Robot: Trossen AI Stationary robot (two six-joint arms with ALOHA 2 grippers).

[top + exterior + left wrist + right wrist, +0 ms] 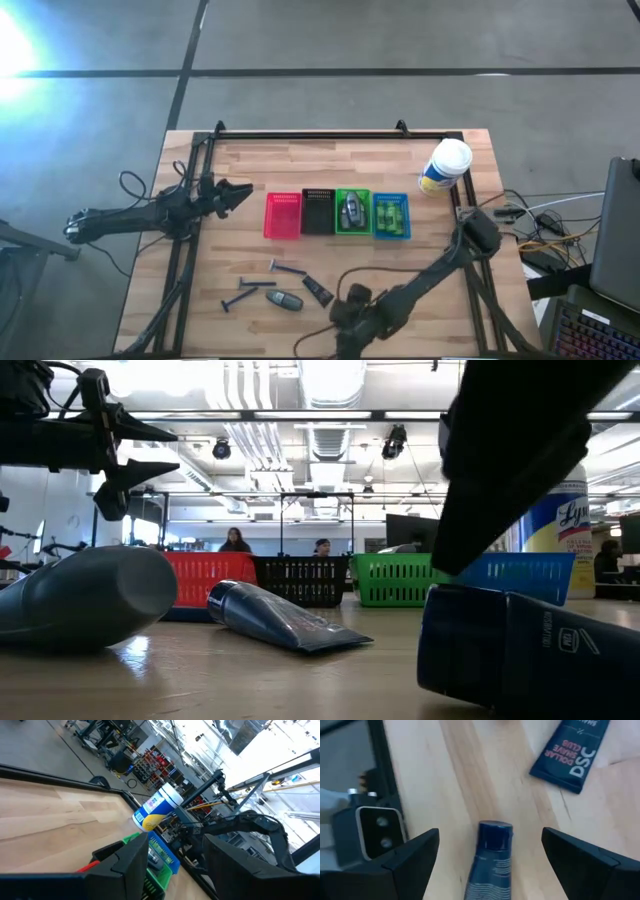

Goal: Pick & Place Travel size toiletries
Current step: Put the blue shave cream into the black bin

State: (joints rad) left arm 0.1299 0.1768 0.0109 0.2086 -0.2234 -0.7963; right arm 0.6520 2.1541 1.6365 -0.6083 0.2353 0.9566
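My right gripper (pixel 490 836) is open at the table's near edge (pixel 345 318). Its fingers stand on either side of a short dark blue tube (pixel 490 857) that lies flat on the wood, and they touch nothing. A second dark tube (pixel 570 755) lies just beyond it (pixel 318 290). A grey oval piece (pixel 284 300) and three thin razors (pixel 285 268) lie to the left. The green basket (pixel 351 212) holds grey pieces. The blue basket (pixel 391 215) holds green bottles. My left gripper (pixel 235 193) hovers open, left of the baskets.
A red basket (pixel 283 215) and a black basket (pixel 317 212) sit in the same row as the green and blue ones. A white-capped yellow-and-blue canister (pixel 445 167) stands at the far right corner. A small camera box (pixel 370 840) sits at the near edge beside my right gripper. People show in the room behind.
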